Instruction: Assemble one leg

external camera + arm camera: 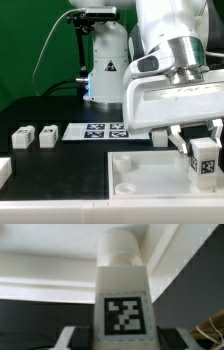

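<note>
**Leg held at the tray.** The end effector (201, 145) is clenched on one leg (204, 163). Its two fingers (70, 339) press the block's opposite sides, and the square marker tag (125, 314) faces the wrist camera. The leg therefore lies within the grasp, not away from it. Its long axis runs roughly upright in the exterior view, in line with the end effector's approach direction. In the wrist view the rounded peg end (120, 246) points away from the fingers toward the white tray-like piece (160, 200) below.

The leg is at the tray's near corner on the exterior view's right. Whether the peg touches the tray cannot be told.

Two spare legs (22, 137) (47, 135) rest on the black counter (60, 165) at the exterior view's left. A third (160, 138) lies just beside the marker board (100, 129).

The coming move is probably to open the fingers and let go of the leg.
</note>
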Controlling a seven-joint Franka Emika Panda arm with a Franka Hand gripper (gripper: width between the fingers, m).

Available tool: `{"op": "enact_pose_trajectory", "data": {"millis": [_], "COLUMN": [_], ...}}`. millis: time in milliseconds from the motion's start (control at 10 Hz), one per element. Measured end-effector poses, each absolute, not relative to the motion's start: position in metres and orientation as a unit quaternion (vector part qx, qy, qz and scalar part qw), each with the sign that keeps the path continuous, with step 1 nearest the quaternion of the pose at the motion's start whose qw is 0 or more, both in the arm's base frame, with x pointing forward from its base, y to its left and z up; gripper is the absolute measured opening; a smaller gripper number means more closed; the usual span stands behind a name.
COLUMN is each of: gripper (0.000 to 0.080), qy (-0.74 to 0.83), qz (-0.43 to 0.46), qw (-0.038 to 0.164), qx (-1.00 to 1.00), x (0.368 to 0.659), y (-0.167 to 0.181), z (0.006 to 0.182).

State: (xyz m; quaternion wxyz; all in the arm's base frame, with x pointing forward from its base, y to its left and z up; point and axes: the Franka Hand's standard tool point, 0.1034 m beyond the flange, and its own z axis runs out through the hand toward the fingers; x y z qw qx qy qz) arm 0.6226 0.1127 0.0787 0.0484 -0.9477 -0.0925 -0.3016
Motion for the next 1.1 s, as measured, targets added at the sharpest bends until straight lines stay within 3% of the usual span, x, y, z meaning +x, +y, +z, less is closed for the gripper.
{"op": "enact_pose_trajectory", "data": {"millis": [100,200,300,400,500,1100], "gripper": [0.039,0.039,0.0561,0.0561,0.0634,0.0649], "qy": [-0.093,-0.094,-0.094,-0.094,-0.095,-0.098], "qz": [-0.297,-0.297,-0.296,-0.296,-0.296,-0.276], "qw": [0.048,0.048,0.048,0.048,0.048,0.048], "qx": [-0.949,-0.949,-0.949,-0.949,-0.949,-0.955], "x": [0.6212,0.6211,0.6209,0.6209,0.6208,0.621], "y": [0.1127,0.1127,0.1127,0.1127,0.1126,0.1125], "z": [0.0764,0.0764,0.0761,0.076,0.076,0.0812]}}
